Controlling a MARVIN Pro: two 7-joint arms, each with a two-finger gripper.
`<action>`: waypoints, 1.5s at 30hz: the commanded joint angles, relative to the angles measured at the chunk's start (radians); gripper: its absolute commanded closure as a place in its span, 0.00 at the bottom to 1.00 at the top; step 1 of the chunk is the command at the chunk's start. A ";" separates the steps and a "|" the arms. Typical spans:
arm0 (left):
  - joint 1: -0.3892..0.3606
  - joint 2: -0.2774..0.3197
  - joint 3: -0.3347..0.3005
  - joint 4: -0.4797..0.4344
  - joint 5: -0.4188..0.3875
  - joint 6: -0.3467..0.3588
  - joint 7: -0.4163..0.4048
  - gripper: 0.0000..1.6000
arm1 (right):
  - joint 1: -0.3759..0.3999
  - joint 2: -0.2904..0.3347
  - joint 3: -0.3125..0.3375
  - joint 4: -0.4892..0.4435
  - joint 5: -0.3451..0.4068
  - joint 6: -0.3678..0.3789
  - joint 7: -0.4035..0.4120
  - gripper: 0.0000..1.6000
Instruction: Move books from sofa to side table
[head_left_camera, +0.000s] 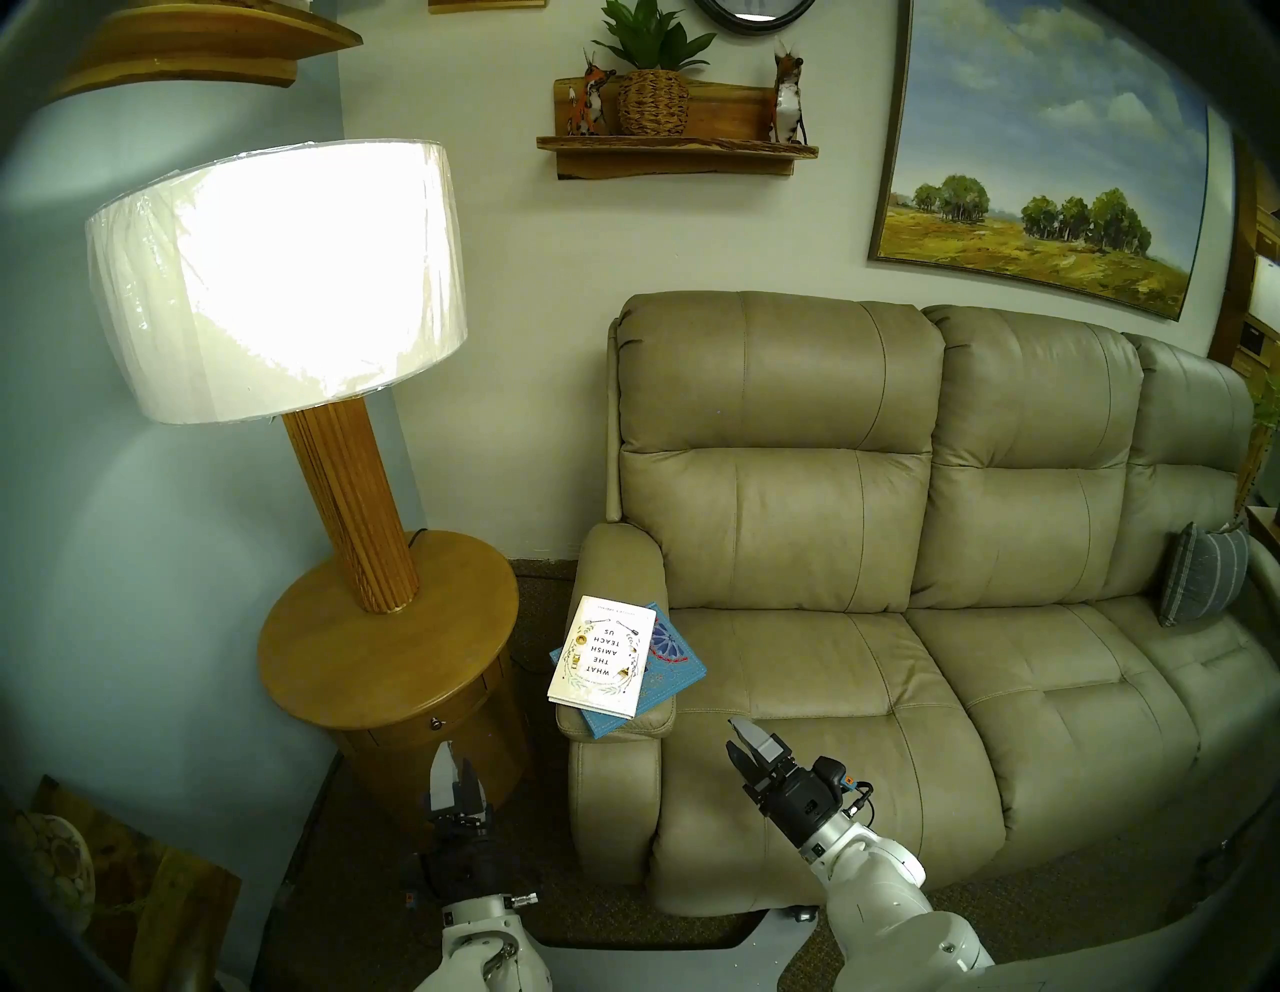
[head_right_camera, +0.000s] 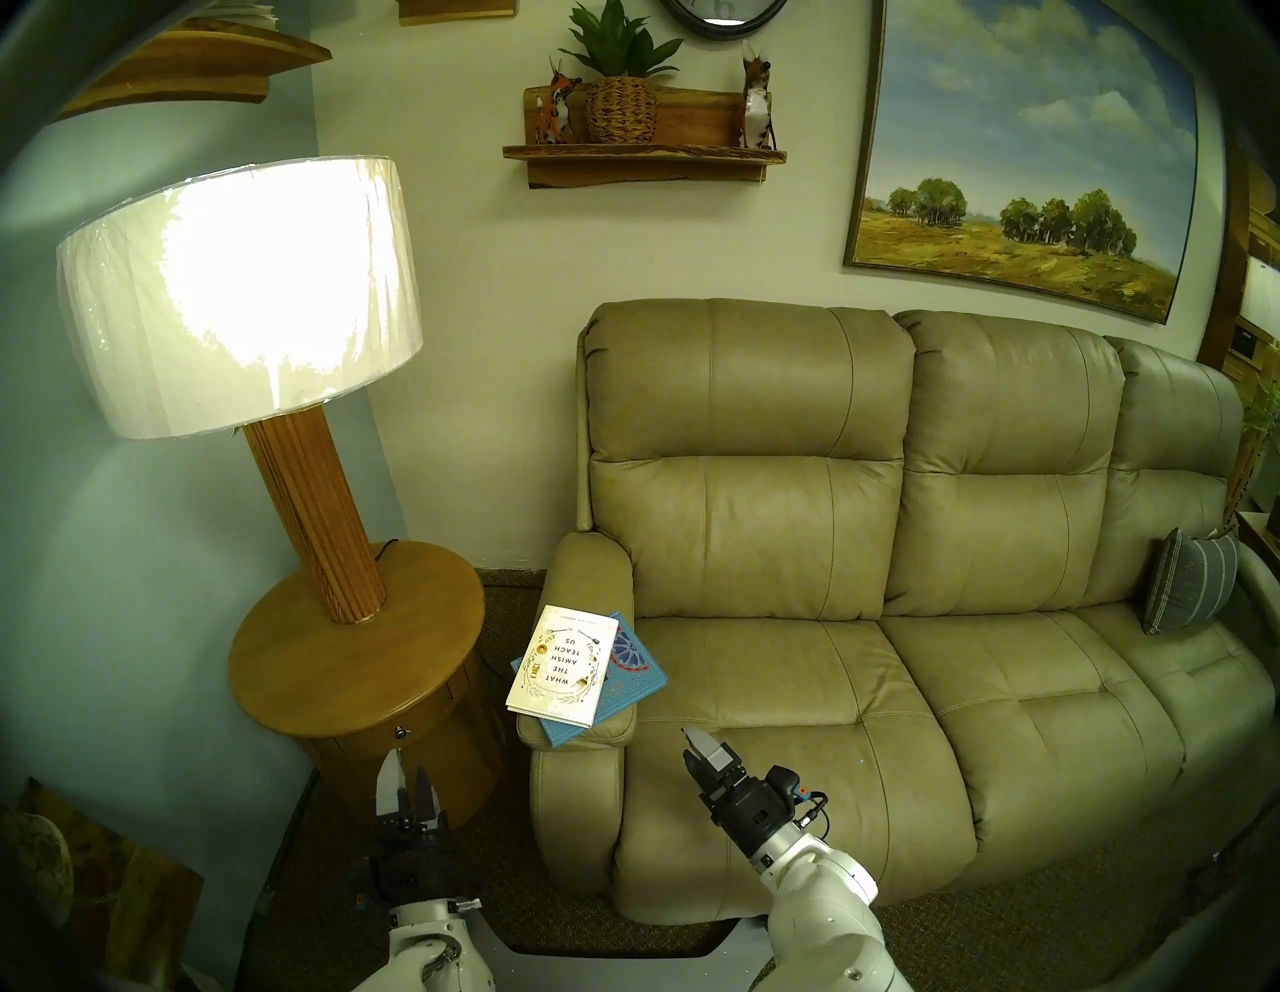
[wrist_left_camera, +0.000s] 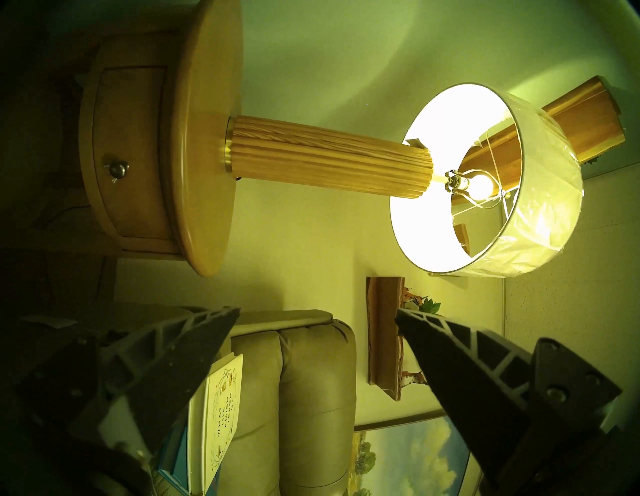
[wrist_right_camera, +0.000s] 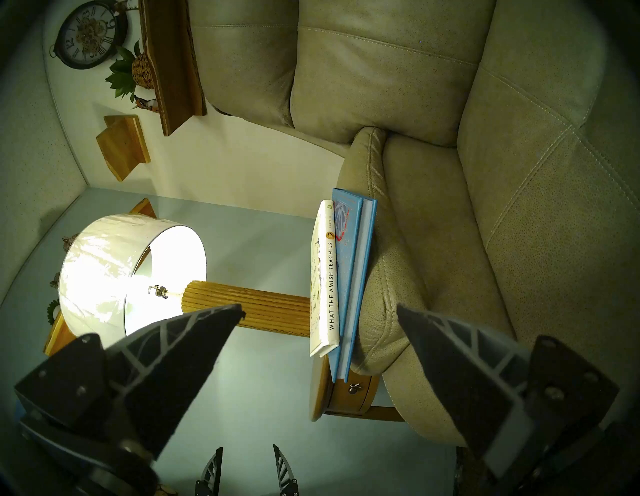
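Observation:
The white book lies on top of the larger light-blue book, both on the tan sofa's left armrest. The blue one overhangs the armrest edges. The round wooden side table stands left of the armrest, across a narrow gap. My left gripper is open and empty, low in front of the table's drawer. My right gripper is open and empty, over the seat's front, right of the armrest. The right wrist view shows the white book's spine and the blue book edge-on ahead.
A lit lamp with a ribbed wooden column stands at the back of the side table. A grey striped cushion lies at the sofa's far right. Wooden wall shelves hang above. Framed things lean on the floor at the left.

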 joint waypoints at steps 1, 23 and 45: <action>-0.019 0.007 0.002 -0.019 0.006 0.009 -0.003 0.00 | 0.004 0.000 -0.001 -0.001 0.001 0.000 0.004 0.00; -0.192 -0.007 0.040 0.139 0.030 0.066 0.056 0.00 | 0.004 -0.001 -0.001 -0.001 0.001 0.000 0.003 0.00; -0.419 -0.098 0.047 0.391 0.034 0.059 0.073 0.00 | 0.004 -0.001 -0.001 -0.001 0.002 0.000 0.002 0.00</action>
